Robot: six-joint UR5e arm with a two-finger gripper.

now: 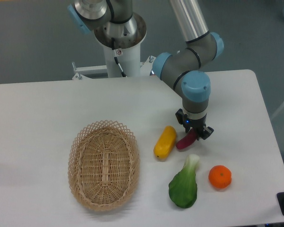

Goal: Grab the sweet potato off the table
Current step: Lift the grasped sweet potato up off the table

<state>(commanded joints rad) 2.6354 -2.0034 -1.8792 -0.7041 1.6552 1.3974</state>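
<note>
The sweet potato [185, 141] is a small reddish-purple tuber lying on the white table [38, 118], right of the yellow vegetable. My gripper [195, 133] is down at the tuber's upper right end, its dark fingers on either side of that end. The fingers hide part of the tuber. Whether they press on it cannot be told. The tuber's lower left end still looks to be at table level.
A yellow-orange oblong vegetable [165, 142] lies just left of the tuber. A green leafy vegetable [184, 184] and a round orange fruit [220, 176] lie in front. A wicker basket [104, 163] stands to the left. The arm's base [118, 42] stands at the back.
</note>
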